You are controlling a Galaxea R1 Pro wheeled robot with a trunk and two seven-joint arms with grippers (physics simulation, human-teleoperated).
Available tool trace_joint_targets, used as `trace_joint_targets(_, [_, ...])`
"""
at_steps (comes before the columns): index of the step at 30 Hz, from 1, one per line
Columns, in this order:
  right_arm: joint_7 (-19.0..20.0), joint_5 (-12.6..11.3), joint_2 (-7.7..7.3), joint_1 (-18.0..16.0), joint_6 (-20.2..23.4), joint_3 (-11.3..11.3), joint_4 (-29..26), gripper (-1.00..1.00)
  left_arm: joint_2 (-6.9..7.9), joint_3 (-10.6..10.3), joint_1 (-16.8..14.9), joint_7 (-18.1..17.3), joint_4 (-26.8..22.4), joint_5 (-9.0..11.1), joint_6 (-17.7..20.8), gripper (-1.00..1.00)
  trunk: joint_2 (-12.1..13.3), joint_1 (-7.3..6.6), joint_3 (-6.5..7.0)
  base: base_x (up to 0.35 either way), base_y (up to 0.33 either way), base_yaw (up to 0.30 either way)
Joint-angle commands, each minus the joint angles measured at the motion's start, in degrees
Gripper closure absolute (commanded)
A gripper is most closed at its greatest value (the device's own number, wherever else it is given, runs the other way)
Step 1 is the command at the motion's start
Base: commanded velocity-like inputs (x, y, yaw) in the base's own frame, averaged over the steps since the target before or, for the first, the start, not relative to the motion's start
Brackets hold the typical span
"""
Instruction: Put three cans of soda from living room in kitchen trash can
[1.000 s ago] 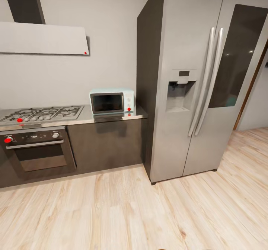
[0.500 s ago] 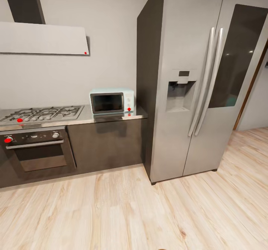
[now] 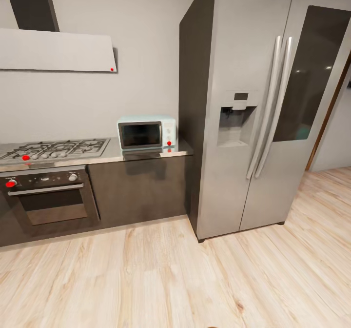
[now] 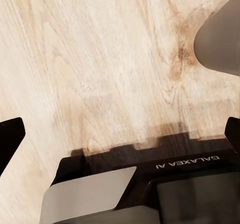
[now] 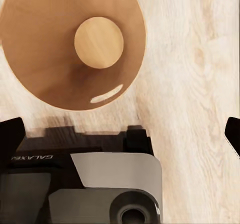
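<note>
Now, scene: the kitchen, with a tall steel fridge (image 3: 253,123) as the landmark.
Tabletop: grey tabletop (image 3: 146,153) runs beside the fridge, toward the hob.
Microwave: pale blue microwave (image 3: 146,133) on the tabletop, just beside the fridge.
Hob: gas hob (image 3: 56,149) further from the fridge than the microwave, an oven (image 3: 48,198) with a red knob and a silver one below it.
Hood: flat grey hood (image 3: 56,51) on the wall above the hob.
Floor: light wood floor (image 3: 170,279) in front of the fridge.
Tash can: seen from above in the right wrist view, the tash can (image 5: 45,69) shows its tan-brown inside and a paler round bottom; it stands on the floor.
Right gripper (image 5: 120,134): dark fingers (image 5: 10,136) at both edges of the view, spread wide apart, nothing between them.
Left gripper (image 4: 120,136): fingers (image 4: 9,141) likewise wide apart over bare floor.
</note>
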Motion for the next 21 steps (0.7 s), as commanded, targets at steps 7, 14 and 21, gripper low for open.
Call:
trace_joint_targets(7, [-0.1,0.1,-1.66,-2.2,0.0,-0.1,0.4,-1.00,0.00,0.0,0.0,0.0,0.1,0.0,0.0,-1.00,0.0,0.00,0.00,0.000,0.000,0.000])
trace_joint_targets(14, [0.0,0.0,-3.48,-2.5,-0.1,-0.1,0.4,-1.00,0.00,0.0,0.0,0.0,-0.1,0.0,0.0,-1.00,0.0,0.00,0.00,0.000,0.000,0.000])
trace_joint_targets(21, [0.0,0.0,-4.34,-2.6,-3.3,0.0,0.6,-1.00,-0.02,0.0,0.0,-0.1,-0.2,0.0,0.0,-1.00,0.0,0.00,0.00,0.000,0.000,0.000])
